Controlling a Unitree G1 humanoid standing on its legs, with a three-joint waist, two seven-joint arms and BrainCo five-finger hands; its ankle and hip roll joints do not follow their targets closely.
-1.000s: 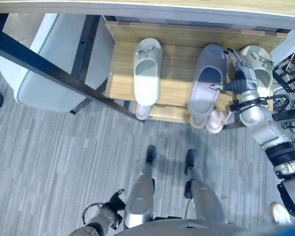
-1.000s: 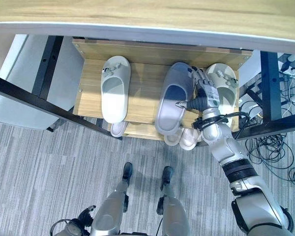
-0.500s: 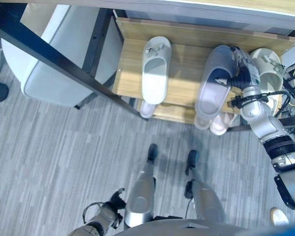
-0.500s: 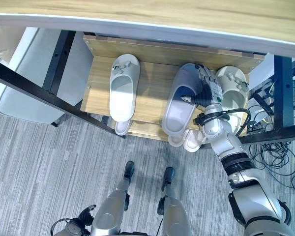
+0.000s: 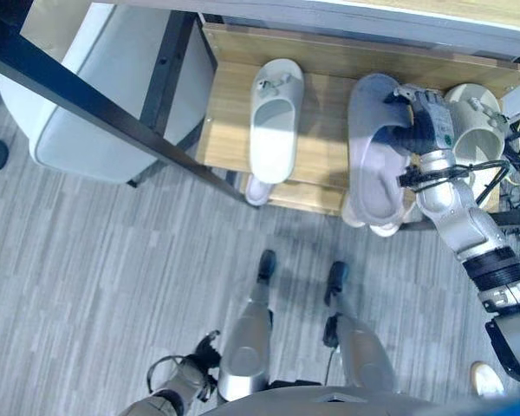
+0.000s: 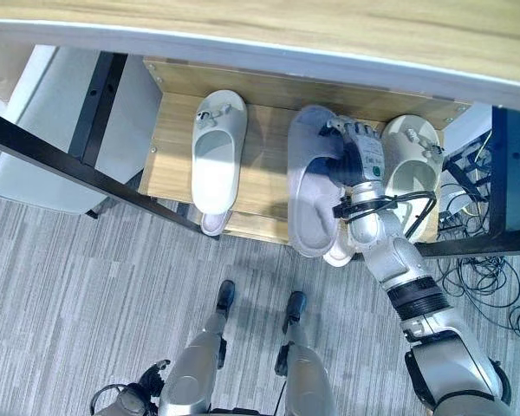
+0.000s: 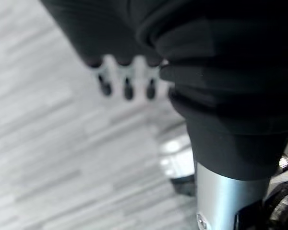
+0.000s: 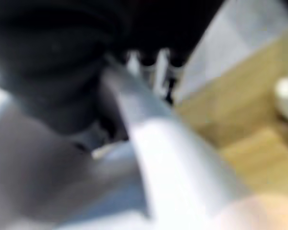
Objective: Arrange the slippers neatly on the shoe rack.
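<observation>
While the right hand (image 6: 357, 154) curls over the right rim of the grey slipper (image 6: 313, 186), seemingly pinching it, that slipper lies on the shoe rack (image 6: 260, 173) between two white slippers (image 6: 213, 149) (image 6: 413, 165). Low at the left, the left hand (image 7: 126, 81) hangs with relaxed fingers over the floor (image 5: 95, 260).

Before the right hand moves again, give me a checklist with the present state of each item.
1. Right hand has a hold on the grey slipper: ok, fingers curled over its toe end.
2. Grey slipper lies flat on the shoe rack: not ok, it looks tilted with its heel past the front edge.
3. Grey slipper lines up with the white slipper to its left: ok, it sits roughly parallel.
4. Room beside the cream slipper on the right: cannot tell, the hand covers the gap.
5. Left hand out of the way: ok, it hangs over the floor, fingers relaxed.
</observation>
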